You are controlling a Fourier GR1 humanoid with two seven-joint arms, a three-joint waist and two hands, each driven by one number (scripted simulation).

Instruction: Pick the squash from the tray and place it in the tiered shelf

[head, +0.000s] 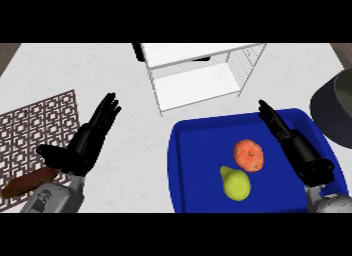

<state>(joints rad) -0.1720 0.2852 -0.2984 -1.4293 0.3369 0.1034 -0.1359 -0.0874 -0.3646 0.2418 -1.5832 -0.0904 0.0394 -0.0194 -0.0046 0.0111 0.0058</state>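
Pale grey surface [135,165] fills my view, with a patterned mat [31,130] at the left edge and a dark pot [345,112] at the right edge. At top centre stands the white tiered shelf [201,75], its two levels open toward me. Just below and right of it lies the blue tray [201,135].

On the tray I see two things: an orange, ribbed squash [250,154] near the middle, and a yellow-green pear [236,183] just below and left of it, close but seemingly apart. A brownish sweet potato [27,183] lies on the mat at lower left, partly behind my left forearm.

My right robot hand [297,147] is over the tray's right side, fingers straight and spread toward the upper left, holding nothing; it sits just right of the squash, not touching. My left robot hand [87,140] rests at the left, fingers straight and up, also carrying nothing.

I judge the step in hand is the reach. To do it well I would bring the right robot hand leftward and down over the squash, keeping to its upper right side so the fingers do not nudge the pear, then curl round the ribbed body. After lifting clear of the tray rim, the lower shelf level looks the easier target.
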